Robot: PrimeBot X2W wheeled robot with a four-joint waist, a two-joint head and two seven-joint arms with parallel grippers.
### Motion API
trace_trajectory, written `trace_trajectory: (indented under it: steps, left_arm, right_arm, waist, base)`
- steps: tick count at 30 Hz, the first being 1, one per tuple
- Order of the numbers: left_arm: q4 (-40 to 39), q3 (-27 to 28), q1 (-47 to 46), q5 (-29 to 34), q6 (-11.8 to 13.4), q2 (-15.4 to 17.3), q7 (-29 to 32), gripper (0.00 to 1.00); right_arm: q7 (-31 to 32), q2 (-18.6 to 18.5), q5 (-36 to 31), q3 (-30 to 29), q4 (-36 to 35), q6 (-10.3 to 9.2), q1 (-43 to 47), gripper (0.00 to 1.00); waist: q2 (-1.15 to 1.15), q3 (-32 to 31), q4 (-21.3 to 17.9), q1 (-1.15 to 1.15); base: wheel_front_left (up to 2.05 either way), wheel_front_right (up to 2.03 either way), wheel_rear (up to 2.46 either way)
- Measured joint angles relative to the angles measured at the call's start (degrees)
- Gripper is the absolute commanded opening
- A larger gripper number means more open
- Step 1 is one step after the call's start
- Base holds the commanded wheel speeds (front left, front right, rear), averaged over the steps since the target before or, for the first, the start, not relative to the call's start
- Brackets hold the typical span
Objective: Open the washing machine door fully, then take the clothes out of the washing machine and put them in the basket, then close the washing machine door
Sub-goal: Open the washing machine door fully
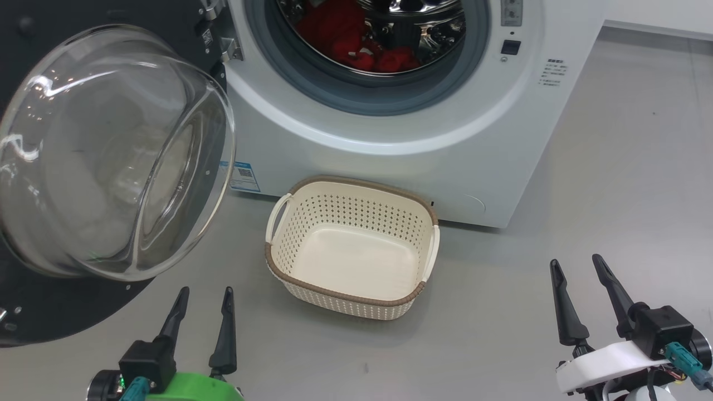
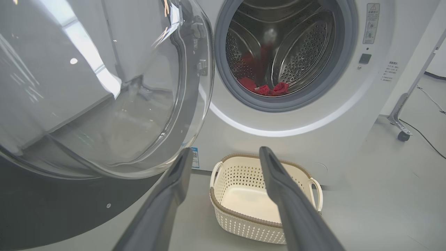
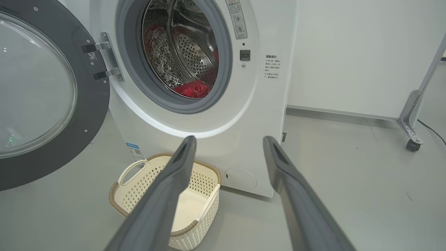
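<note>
One rounded-rectangular, perforated cream plastic basket (image 1: 356, 217), brown-rimmed

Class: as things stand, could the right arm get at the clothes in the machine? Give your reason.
Probably yes. The door hangs open to the left, nothing stands between the open, empty right gripper and the clothes, and the basket sits lower.

Looks like a robotics lab or test room, not a home laundry: washing machine (image 3: 251, 122) standing free on a bare, smooth grey floor (image 3: 348, 174), backed by a plain white partition wall (image 3: 355, 52), beside a slanted metal frame leg (image 3: 415, 113) on a castor (image 3: 413, 144), black cable (image 2: 423, 138) trailing loose across the floor.
</note>
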Motion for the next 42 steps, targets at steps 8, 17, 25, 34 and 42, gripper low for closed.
trace_trajectory:
  steps: [8, 17, 25, 34, 42]
  left_arm:
    - [0.0, -2.4, 0.0, 0.7, 0.0, 0.1, 0.0, 1.00]
    - [0.3, -2.6, 0.0, 1.3, 1.4, 0.1, 0.0, 1.00]
    - [0.6, -2.6, 0.0, 1.3, 2.5, 0.1, 0.3, 1.00]
    - [1.3, -2.8, 0.1, 1.3, 2.6, 0.2, 0.8, 1.00]
    - [1.7, -3.9, 0.2, 1.3, 3.1, 0.2, 1.3, 1.00]
  right_arm:
    - [0.0, 0.4, 0.0, 0.2, 0.2, 0.00, 0.0, 1.00]
    - [0.0, 0.5, 0.0, 1.1, 0.7, 0.00, 0.8, 1.00]
    - [0.0, 0.7, 0.0, 1.5, 0.5, 0.00, 2.5, 1.00]
    - [0.0, 0.8, 0.0, 1.5, -0.3, -0.07, 3.8, 1.00]
    - [0.0, 0.8, 0.0, 1.2, -1.2, -0.42, 4.7, 1.00]
  waist:
    - [0.00, -0.6, -3.7, 0.00]
    - [0.00, -1.8, -8.9, 0.00]
    - [0.00, -3.0, -12.6, 0.00]
    - [0.00, -4.1, -15.2, 0.00]
    - [0.00, -4.4, -15.8, 0.00]
  base:
    - [0.00, 0.00, 0.00]
    - [0.00, 0.00, 0.00]
    - [0.00, 0.00, 0.00]
    - [0.00, 0.00, 0.00]
    - [0.00, 0.00, 0.00]
